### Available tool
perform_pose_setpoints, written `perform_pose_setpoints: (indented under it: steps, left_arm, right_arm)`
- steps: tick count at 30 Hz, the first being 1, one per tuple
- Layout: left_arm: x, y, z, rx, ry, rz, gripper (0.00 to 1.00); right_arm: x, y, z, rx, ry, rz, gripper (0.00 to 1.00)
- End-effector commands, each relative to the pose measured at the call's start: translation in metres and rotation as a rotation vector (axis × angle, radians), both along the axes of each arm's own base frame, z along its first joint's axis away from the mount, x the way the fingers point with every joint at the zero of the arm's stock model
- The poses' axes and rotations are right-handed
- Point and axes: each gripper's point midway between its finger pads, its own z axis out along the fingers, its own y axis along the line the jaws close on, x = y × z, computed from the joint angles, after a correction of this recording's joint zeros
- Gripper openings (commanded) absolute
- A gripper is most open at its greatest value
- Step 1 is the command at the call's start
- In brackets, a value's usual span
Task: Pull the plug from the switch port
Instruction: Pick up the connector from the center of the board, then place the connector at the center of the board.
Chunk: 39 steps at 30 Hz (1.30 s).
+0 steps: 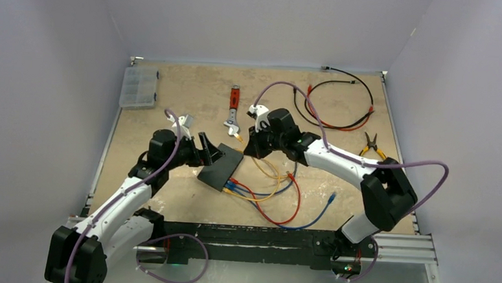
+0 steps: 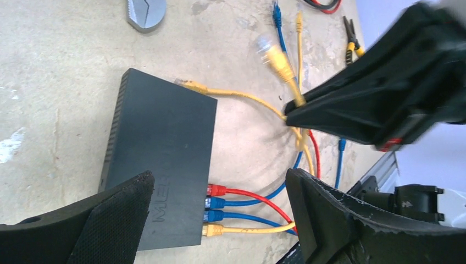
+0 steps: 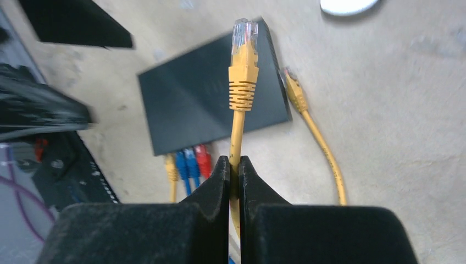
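**While the yellow plug hangs free, carry it off slowly**

If you start with the top view, you see the switch lying flat near the middle of the table. Your left gripper sits at its 10 o'clock side with its jaws apart, holding nothing. Your right gripper is at the switch's 1 o'clock. The yellow plug sticks out past it, off the switch.

When you look from the left wrist, the left fingers are spread wide, one on each side of the switch's port end. Whether they touch the box I cannot tell. Four other plugs sit in the ports at 6 o'clock.

When you look from the right wrist, the jaws are squeezed tight on the yellow cable just under the plug. The plug points to 12 o'clock with its clear tip in the air, in no port. A loose yellow plug lies on the table at the switch's 2 o'clock corner.

So the pull looks done. Keep the squeeze firm and move the plug away slowly, off to 3 o'clock in the top view. Watch that the cable does not drag the switch or catch the other wires. If the box slides, hold it down with the left gripper.
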Motion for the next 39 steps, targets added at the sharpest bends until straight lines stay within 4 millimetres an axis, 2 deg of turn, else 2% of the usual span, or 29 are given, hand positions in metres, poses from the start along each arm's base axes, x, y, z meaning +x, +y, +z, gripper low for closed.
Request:
perform_pose_setpoints:
  steps: [1, 10, 18, 25, 30, 35, 39]
  left_arm:
    - [0.011, 0.010, 0.012, 0.071, -0.049, 0.030, 0.91]
    - [0.014, 0.025, 0.014, 0.165, -0.013, 0.079, 0.91]
    - [0.026, 0.044, 0.016, 0.295, 0.017, 0.139, 0.91]
    - [0.036, 0.069, 0.030, 0.464, 0.004, 0.180, 0.91]
    - [0.039, 0.084, 0.039, 0.561, -0.012, 0.204, 0.92]
    - [0.037, 0.088, 0.027, 0.580, 0.000, 0.214, 0.92]
    - [0.038, 0.091, 0.022, 0.598, 0.016, 0.220, 0.92]
  right_arm:
    - [0.000, 0.021, 0.083, 0.189, -0.101, 0.046, 0.00]
    - [-0.010, 0.023, 0.175, 0.400, -0.228, 0.063, 0.00]
    - [-0.010, 0.010, 0.229, 0.482, -0.328, 0.030, 0.00]
    - [-0.011, -0.003, 0.251, 0.555, -0.332, 0.065, 0.00]
    - [-0.014, -0.014, 0.255, 0.619, -0.290, 0.150, 0.00]
    - [-0.012, -0.024, 0.259, 0.636, -0.285, 0.177, 0.00]
    - [-0.015, -0.031, 0.271, 0.664, -0.299, 0.208, 0.00]
